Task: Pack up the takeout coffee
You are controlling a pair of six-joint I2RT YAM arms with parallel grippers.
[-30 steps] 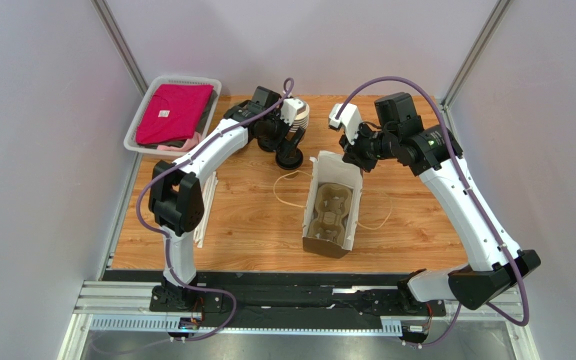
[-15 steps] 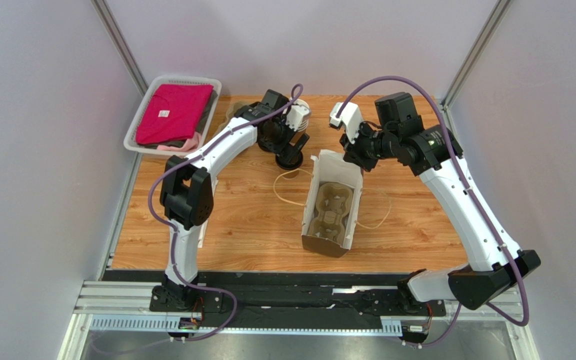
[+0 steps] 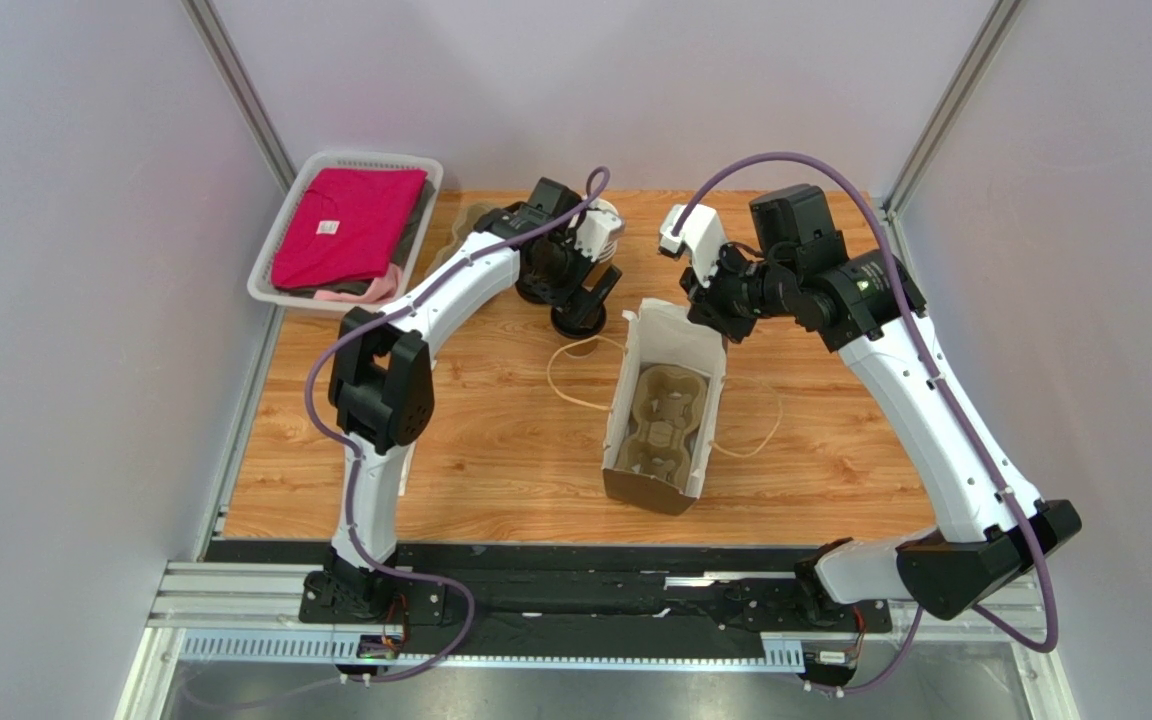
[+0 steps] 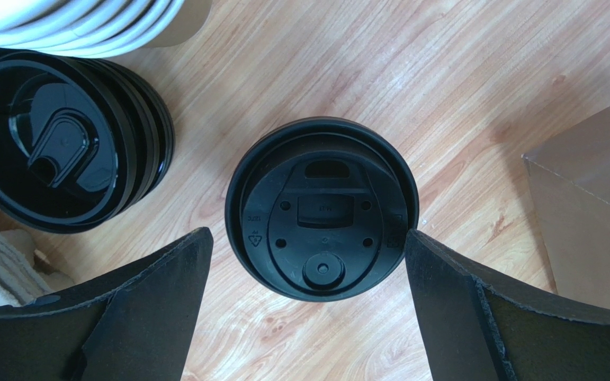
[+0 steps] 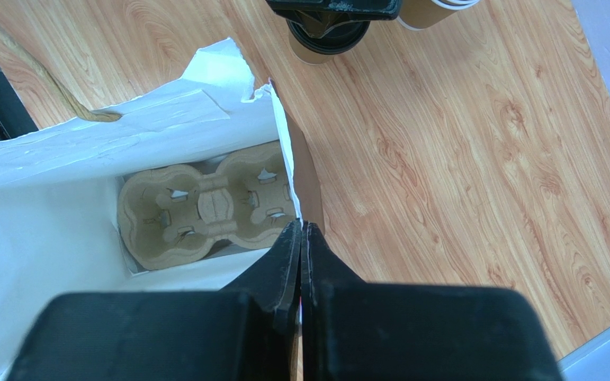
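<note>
Black-lidded takeout coffee (image 4: 322,208) standing on the desk (image 4: 483,71) beside the paper bag (image 5: 46,159), left end effector (image 4: 308,238) gaping wide around it, right end effector (image 5: 300,230) pinching the bag rim, 1 cup carrier (image 5: 205,206) lying inside.

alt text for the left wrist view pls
Seen from straight above, the lidded takeout coffee stands between the fingers of the open left gripper on a wooden table. A pile of loose black lids and white cup rims show upper left, the corner of a brown paper bag at right.
</note>
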